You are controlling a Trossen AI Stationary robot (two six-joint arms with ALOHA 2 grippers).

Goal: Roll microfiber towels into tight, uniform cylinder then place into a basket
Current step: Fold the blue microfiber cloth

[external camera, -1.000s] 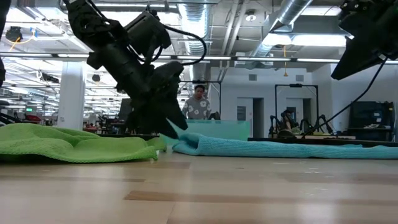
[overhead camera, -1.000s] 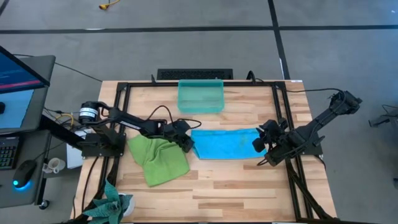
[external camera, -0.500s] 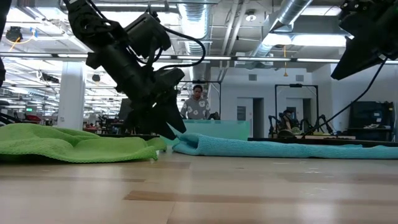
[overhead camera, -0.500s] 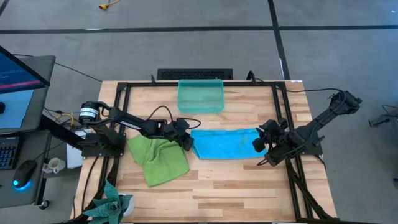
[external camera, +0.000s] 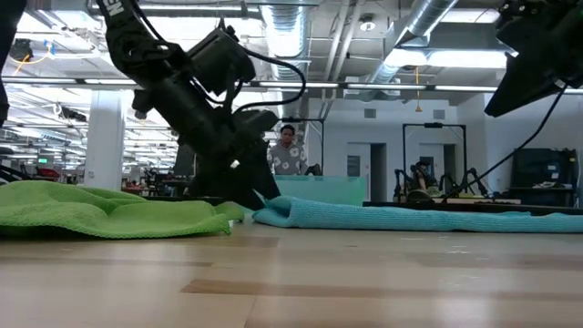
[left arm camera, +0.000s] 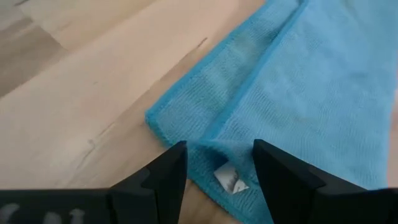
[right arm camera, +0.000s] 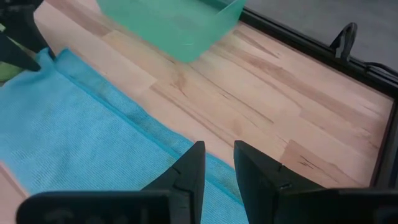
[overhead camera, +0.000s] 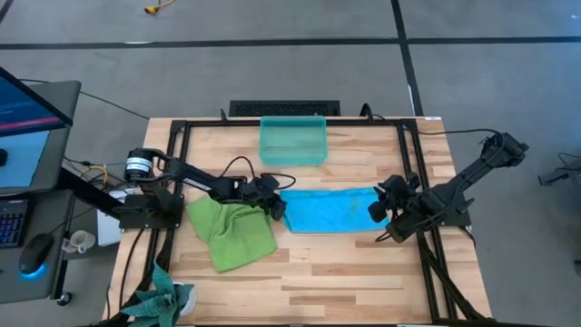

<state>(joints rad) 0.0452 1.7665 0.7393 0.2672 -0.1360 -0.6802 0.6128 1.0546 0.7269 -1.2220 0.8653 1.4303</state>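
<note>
Locate the blue towel [overhead camera: 331, 210] near the middle of the tabletop [overhead camera: 309, 272]; it lies flat as a folded strip running toward the right edge. In the left wrist view you see a folded corner with a small white tag [left arm camera: 227, 177] on it. The green towel [overhead camera: 231, 232] lies crumpled toward the left edge, just beside the blue towel's left end. The basket [overhead camera: 292, 139] stands at the far edge of the tabletop, well apart from both towels.

Check the left hand [overhead camera: 275, 208]: it sits low at the blue towel's left end, fingers [left arm camera: 165, 174] spread and released, straddling the tagged corner without clamping it. Check the right hand [overhead camera: 377, 211]: it sits at the blue towel's right end; its fingers [right arm camera: 189, 168] stand a narrow gap apart over the towel's edge, and you cannot tell whether they pinch the cloth.

Beyond the tabletop, note a person [external camera: 288, 153] standing in the room behind
</note>
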